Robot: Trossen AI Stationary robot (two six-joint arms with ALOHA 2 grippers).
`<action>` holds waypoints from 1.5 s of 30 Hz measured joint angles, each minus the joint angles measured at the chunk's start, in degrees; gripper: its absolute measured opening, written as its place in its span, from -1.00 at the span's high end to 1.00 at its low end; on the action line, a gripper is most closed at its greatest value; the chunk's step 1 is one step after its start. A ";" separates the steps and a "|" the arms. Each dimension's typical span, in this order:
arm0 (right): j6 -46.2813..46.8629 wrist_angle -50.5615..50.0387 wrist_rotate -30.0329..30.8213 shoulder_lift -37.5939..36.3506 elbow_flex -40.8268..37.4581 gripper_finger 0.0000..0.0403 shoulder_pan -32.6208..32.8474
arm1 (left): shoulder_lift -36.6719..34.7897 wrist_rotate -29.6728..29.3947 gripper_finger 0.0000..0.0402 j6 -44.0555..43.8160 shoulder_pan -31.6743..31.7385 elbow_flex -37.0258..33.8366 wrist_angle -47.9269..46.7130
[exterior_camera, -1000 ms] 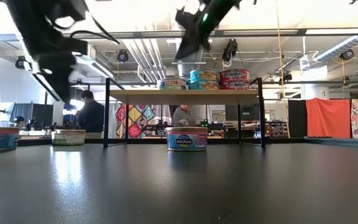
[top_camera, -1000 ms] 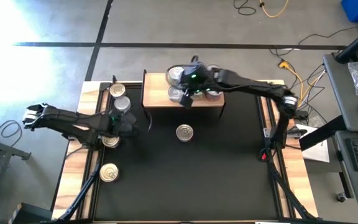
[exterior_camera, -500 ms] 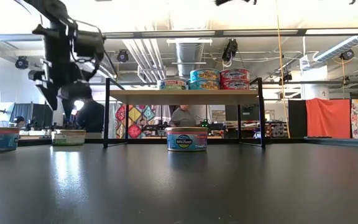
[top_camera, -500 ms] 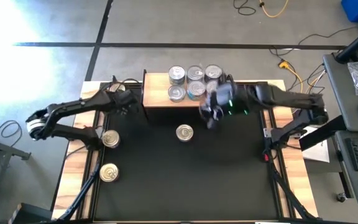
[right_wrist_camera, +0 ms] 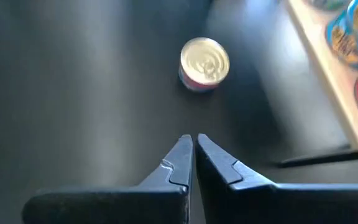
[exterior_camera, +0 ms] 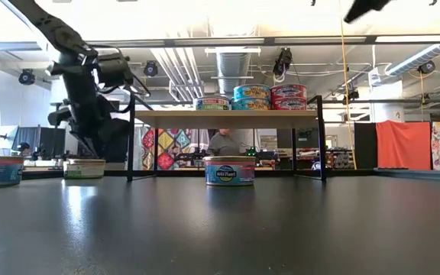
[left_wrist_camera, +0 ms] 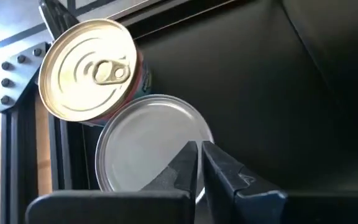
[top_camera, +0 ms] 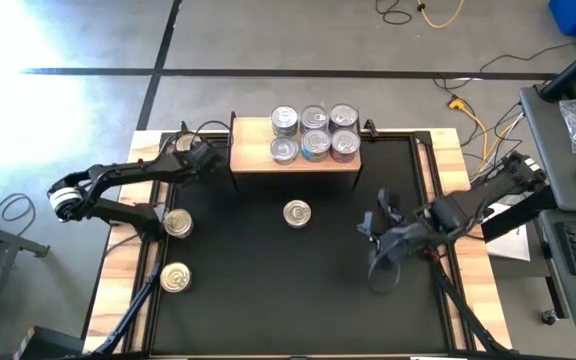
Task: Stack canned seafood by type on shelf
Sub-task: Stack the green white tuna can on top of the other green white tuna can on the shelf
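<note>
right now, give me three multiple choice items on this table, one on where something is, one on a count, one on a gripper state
1. Where is the lone can on the black tabletop?
A. In front of the shelf, near the table's middle
B. On top of the shelf
C. Between the right gripper's fingers

2. How many cans show on the shelf in the high view?
A. Three
B. Six
C. Nine

3. How is the right gripper?
A. Open around a can
B. Shut and empty
C. Shut on a can

Answers:
1 A, the high view shows it alone on the black top just in front of the shelf.
2 B, two rows of three lids show.
3 B, its wrist view shows the fingers together with nothing between.
</note>
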 joint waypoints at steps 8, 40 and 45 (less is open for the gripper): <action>3.40 2.48 3.15 0.07 -6.98 0.94 3.46 | 0.65 -2.68 1.00 0.28 3.21 -5.39 4.43; -8.80 23.01 2.13 2.82 -11.64 0.94 3.08 | 11.71 2.68 1.00 -31.84 -69.18 17.15 -8.96; -8.80 25.68 -1.55 2.82 -12.97 0.94 3.08 | 19.91 4.96 1.00 -39.76 -72.81 22.04 -27.22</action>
